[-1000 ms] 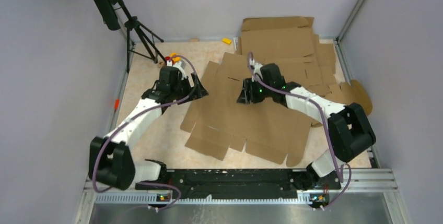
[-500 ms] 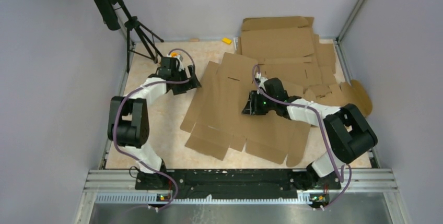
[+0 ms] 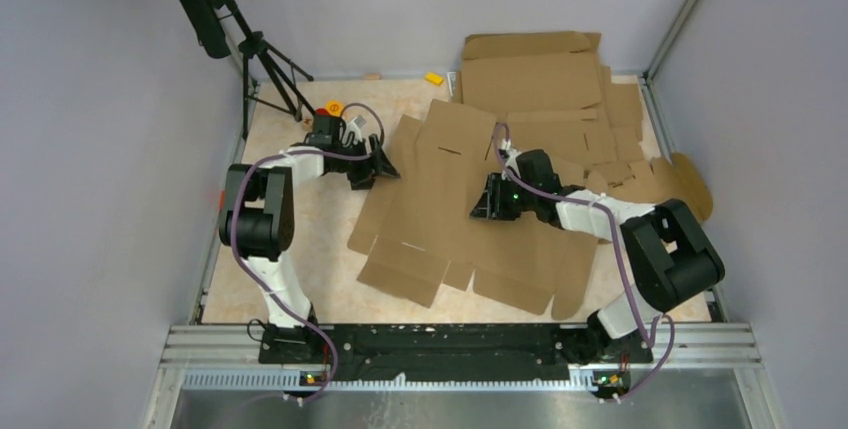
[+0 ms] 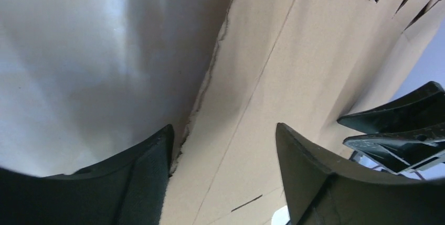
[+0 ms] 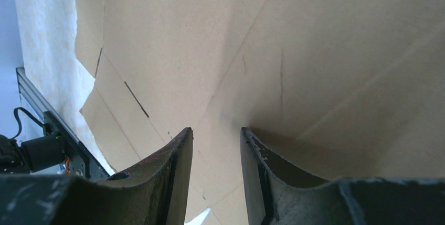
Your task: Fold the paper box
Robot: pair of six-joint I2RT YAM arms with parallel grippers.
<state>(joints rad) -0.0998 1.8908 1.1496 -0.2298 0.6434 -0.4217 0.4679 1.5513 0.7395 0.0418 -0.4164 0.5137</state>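
— Where does the paper box (image 3: 450, 214) lie?

— It lies spread open as a flat blank in the middle of the table (image 3: 300, 249), with its flaps fanned toward the near edge. Its far right part overlaps the pile of other cardboard blanks (image 3: 530, 74) at the back right corner.

— And the left gripper (image 3: 378, 164)?

— It sits at the box's left edge, with the arm reaching in from the left. In the left wrist view its fingers (image 4: 141, 183) stand wide apart. The torn-looking edge of the board runs up between them, close beside the left finger, and a shadow falls on the table next to it. The jaws are not closed on the board.

— What does the right gripper (image 3: 488, 204) do?

— It points down onto the middle of the box, near a short slit. In the right wrist view its fingers (image 5: 173, 172) are only a narrow gap apart, and just the flat face of the board and its crease lines show through that gap. Whether the tips press on the board cannot be told.

— Is anything else about?

— A black tripod (image 3: 265, 59) stands at the far left corner, and a small yellow piece (image 3: 433, 78) lies by the back wall, just beyond the far edge of the box.
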